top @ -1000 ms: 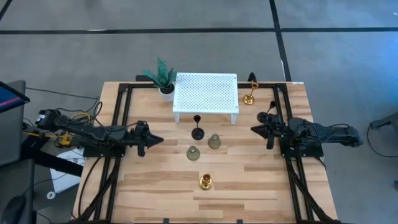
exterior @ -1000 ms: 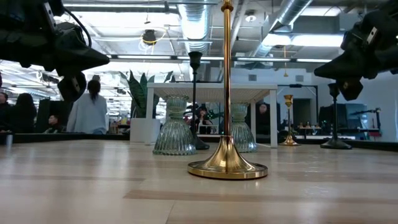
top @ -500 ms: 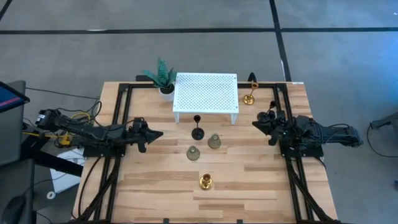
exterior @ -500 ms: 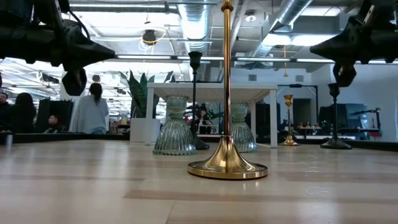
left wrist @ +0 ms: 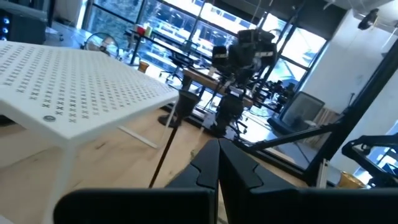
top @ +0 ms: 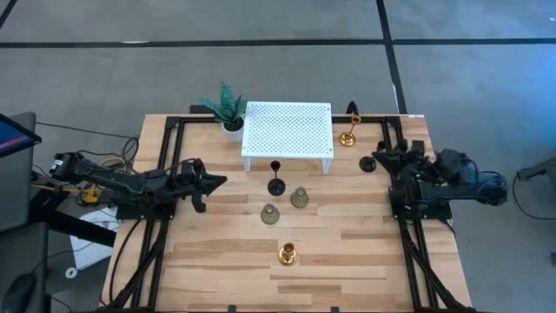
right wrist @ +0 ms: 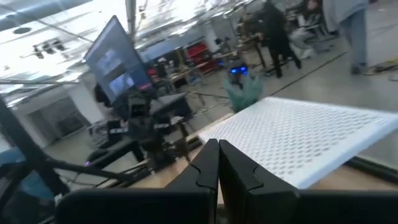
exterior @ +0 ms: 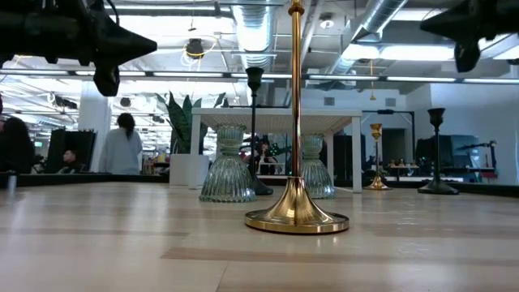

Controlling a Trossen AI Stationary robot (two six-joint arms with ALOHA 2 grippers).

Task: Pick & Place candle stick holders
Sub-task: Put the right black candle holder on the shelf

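Six candle stick holders stand on their bases on the wooden table. A black stemmed one (top: 275, 184) stands in front of the white platform (top: 287, 130). Two grey-green glassy ones (top: 299, 198) (top: 270, 214) stand mid-table and a gold one (top: 287, 254) stands nearer. Another gold one (top: 347, 137) and a black one (top: 353, 109) stand at the platform's right. My left gripper (top: 224, 180) is shut and empty, high above the table left of the group. My right gripper (top: 380, 152) is shut and empty, high at the right. Both sets of fingers show closed in the wrist views (left wrist: 217, 163) (right wrist: 217, 163).
A small green potted plant (top: 228, 109) stands at the platform's far left corner. Black frame rails (top: 165, 174) (top: 395, 174) run along both table sides. Bare wood lies near the table's front edge (top: 347, 278). People show in the room beyond the table (exterior: 117, 150).
Both grippers have risen, staying shut. My left gripper has shifted a little toward the table's far edge. My right gripper has drawn back toward the table's right and far edges. The holders have not moved.
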